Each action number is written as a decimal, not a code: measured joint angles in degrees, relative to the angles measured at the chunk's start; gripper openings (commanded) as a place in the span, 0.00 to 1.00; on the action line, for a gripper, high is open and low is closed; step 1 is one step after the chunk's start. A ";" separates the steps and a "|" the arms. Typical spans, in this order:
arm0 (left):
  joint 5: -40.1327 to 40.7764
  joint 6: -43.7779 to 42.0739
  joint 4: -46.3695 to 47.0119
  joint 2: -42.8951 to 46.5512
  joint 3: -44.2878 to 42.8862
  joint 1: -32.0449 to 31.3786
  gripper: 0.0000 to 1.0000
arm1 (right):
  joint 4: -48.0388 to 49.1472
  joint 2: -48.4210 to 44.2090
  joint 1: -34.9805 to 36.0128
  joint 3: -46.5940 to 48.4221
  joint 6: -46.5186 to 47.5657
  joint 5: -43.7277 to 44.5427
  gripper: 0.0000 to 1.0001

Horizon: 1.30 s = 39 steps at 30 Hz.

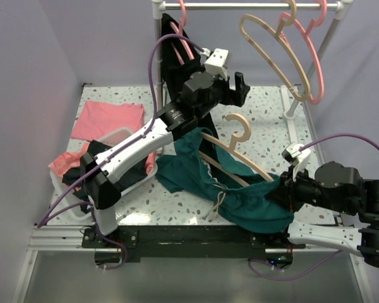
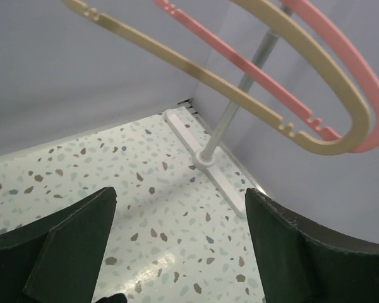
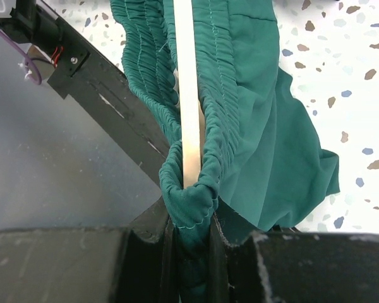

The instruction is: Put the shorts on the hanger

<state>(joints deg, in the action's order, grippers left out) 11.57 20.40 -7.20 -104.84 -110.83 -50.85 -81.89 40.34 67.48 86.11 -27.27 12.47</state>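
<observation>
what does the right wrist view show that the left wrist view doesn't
Only the right wrist view: the right gripper shut on the waistband of the shorts, with the hanger running through it. Only the left wrist view: the open, empty left gripper facing a spare tan hanger, a pink hanger and the rack pole. Both: the speckled table.
</observation>
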 measured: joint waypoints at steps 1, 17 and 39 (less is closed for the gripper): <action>1.40 0.11 0.59 0.15 1.09 0.24 0.88 | 0.00 -0.02 0.00 0.00 -0.15 0.02 0.00; 22.88 -1.68 1.92 10.97 21.68 3.56 0.89 | -0.04 -0.85 0.00 0.24 -4.33 6.49 0.00; 26.21 -2.62 2.71 15.23 25.49 5.88 0.89 | -0.39 10.84 0.00 7.21 -8.74 32.70 0.00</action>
<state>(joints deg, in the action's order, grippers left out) 37.78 17.78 -4.49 -89.60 -85.34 -44.97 -82.28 51.18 67.48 93.32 -36.01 45.17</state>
